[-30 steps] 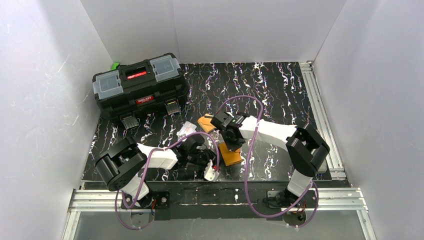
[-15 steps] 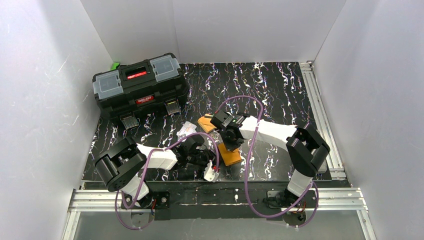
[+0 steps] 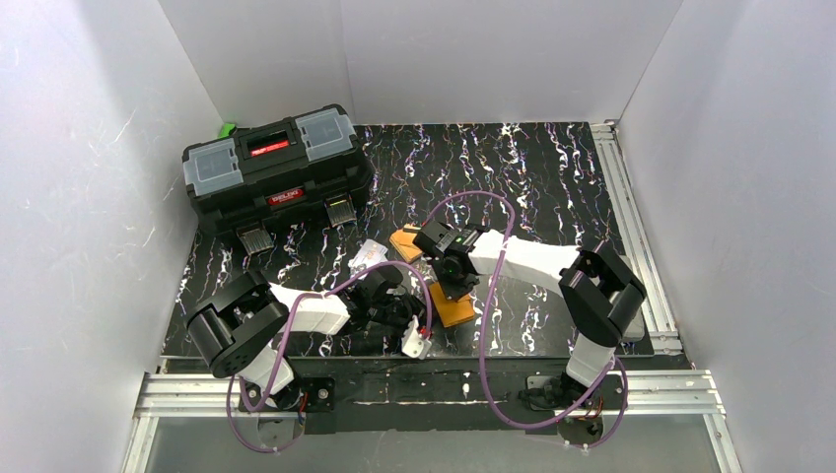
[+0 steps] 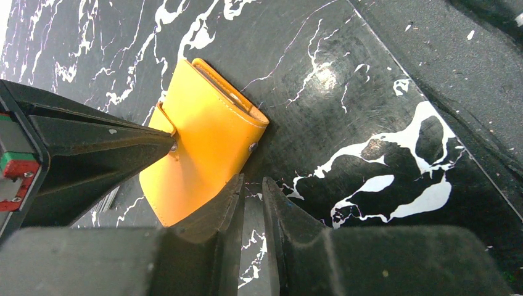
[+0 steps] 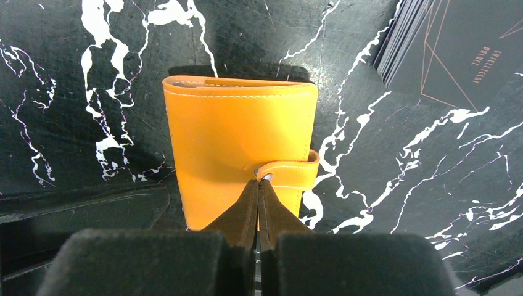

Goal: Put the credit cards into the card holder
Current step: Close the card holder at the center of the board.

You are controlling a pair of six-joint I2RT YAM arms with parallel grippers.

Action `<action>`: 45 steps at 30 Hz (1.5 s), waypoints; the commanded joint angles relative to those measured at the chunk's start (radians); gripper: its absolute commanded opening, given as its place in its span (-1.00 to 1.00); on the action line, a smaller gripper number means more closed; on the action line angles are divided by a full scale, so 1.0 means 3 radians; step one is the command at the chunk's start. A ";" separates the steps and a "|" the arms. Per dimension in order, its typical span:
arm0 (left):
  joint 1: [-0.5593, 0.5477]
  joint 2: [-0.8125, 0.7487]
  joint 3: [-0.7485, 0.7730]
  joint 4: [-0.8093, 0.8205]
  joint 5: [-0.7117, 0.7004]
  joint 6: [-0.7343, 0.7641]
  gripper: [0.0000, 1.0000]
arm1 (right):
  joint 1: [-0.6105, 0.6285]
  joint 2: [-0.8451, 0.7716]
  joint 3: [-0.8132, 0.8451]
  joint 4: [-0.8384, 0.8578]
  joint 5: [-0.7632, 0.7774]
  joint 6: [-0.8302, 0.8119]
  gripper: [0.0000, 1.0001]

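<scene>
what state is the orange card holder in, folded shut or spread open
Folded shut: the card holder lies flat as one closed block, its snap tab wrapped round the edge onto the cover, and no inner sleeves show.

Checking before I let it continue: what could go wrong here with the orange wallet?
The shut right gripper has its tips at the snap tab of the closed card holder; they may slip off without unsnapping it. The holder looks unclamped, so it could slide against the nearby left gripper.

Bright even light, glare on the table (image 4: 327, 77), jaws blurred.
</scene>
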 commanded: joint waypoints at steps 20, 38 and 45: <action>-0.0017 -0.0083 -0.0017 -0.0111 0.0131 0.0097 -0.67 | 0.0044 0.0360 0.0113 0.0051 -0.0220 -0.0085 -0.97; -0.0018 -0.0228 -0.0073 -0.0156 0.0141 0.0099 -0.67 | 0.0044 0.0790 0.0229 0.0138 -0.0549 -0.0195 -0.97; -0.0015 -0.0413 -0.0020 -0.0356 0.0072 0.0108 -0.67 | 0.0037 0.0610 0.0207 0.0091 -0.0521 -0.0149 -0.65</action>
